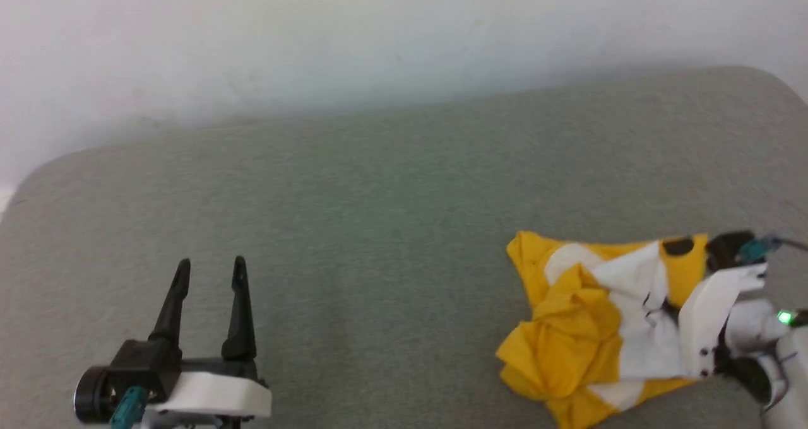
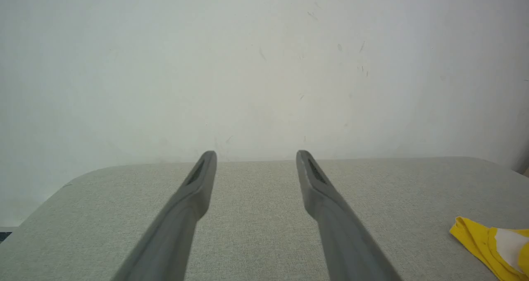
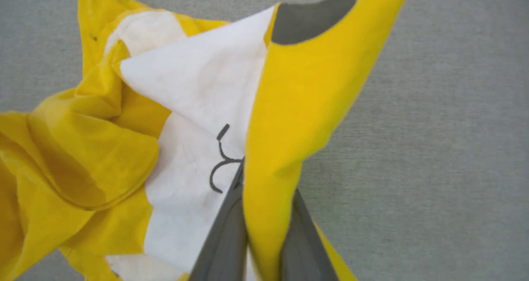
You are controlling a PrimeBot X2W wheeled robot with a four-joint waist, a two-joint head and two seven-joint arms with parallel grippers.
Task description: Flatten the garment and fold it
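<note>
The garment, a bright yellow T-shirt with white patches and black print lines, lies crumpled at the lower right of the grey padded table. My right gripper reaches into it from the right. In the right wrist view the right gripper is shut on a raised yellow fold of the garment, beside a white patch with a black curl. My left gripper stands open at the lower left, far from the cloth, with nothing between its fingers. In the left wrist view the left gripper is spread wide, and a corner of the garment shows at the far right.
A pale wall runs along the table's far edge. The table's rounded back-left corner is ahead of the left gripper. Bare grey cloth lies between the two grippers.
</note>
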